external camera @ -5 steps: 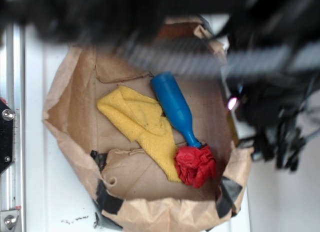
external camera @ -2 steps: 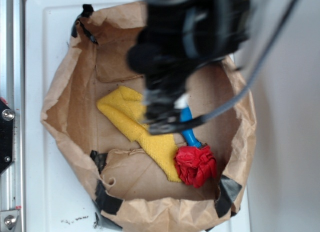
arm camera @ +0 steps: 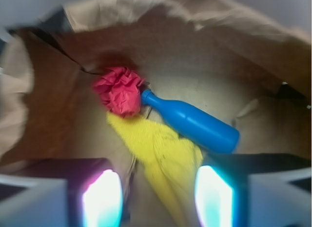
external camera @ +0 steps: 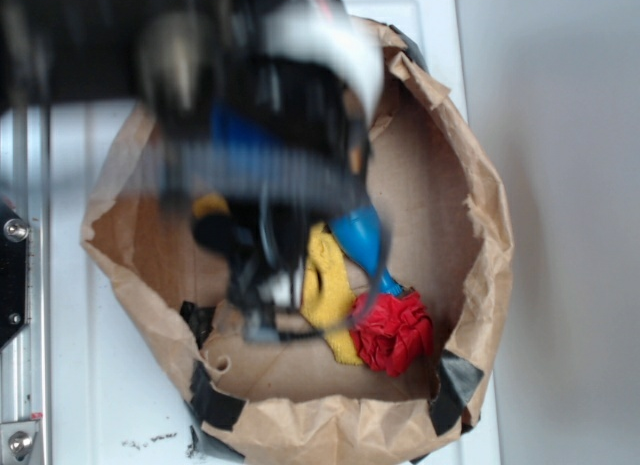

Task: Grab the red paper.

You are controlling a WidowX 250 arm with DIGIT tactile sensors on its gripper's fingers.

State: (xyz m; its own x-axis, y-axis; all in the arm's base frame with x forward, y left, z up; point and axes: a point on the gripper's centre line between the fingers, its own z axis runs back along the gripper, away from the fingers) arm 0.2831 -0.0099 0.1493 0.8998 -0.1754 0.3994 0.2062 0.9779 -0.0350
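Ahead of the gripper (arm camera: 152, 197), in the wrist view, the red paper (arm camera: 120, 90) lies crumpled on the floor of the brown paper bag (arm camera: 273, 46), up and a little to the left of the gap between the fingers (arm camera: 100, 200); the two fingers stand apart with nothing between them, and their tips glow pale and washed out at the bottom edge, cut off by the frame; the blue bottle (arm camera: 195, 122) lies on its side to the right of the wad, its neck touching the paper; the yellow cloth (arm camera: 161, 158) stretches from just under the wad down between the fingers, its near end blurred. In the exterior view the arm (external camera: 260, 155) is a dark smear over most of the bag (external camera: 470, 285); it hides much of the bottle (external camera: 362, 235) and cloth (external camera: 325, 285); the red paper (external camera: 393, 330) shows whole beside it.
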